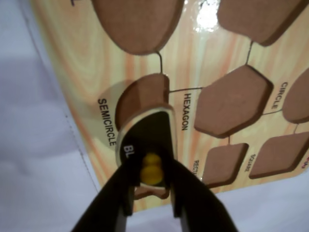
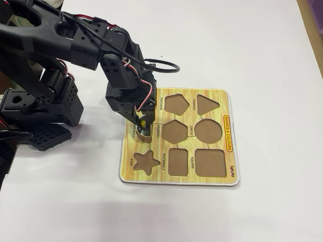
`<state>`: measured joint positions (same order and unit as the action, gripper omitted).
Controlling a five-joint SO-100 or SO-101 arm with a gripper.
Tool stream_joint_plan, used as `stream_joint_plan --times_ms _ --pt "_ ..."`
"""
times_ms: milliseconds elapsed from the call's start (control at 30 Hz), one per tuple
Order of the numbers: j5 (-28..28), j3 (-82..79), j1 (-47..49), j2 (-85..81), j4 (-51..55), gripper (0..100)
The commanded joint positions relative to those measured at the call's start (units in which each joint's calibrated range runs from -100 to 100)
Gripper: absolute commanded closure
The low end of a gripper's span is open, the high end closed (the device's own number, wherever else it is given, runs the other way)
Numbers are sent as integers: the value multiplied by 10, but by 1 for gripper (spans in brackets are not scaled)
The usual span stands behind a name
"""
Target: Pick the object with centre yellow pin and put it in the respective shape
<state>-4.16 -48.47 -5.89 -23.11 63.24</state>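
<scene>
The jaws pinch the yellow knob (image 1: 152, 168) of the semicircle piece (image 1: 147, 137), tilted over the SEMICIRCLE recess (image 1: 142, 96) at the puzzle board (image 2: 222, 176)'s left edge

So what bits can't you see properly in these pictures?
- Semicircle piece: wrist view, its near end hidden behind the fingers; its printed word stops at "BL".
- Semicircle slot: partly covered by the piece.
- Fixed view: piece nearly hidden by the gripper.
- Board: cropped, blurry in the wrist view.
</scene>
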Motion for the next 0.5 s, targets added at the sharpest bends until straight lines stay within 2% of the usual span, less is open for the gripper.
stream_joint_plan --times_ms 0,467 --pt "-5 8 -8 -2 -7 99" --pt "-4 7 -9 32 -8 99"
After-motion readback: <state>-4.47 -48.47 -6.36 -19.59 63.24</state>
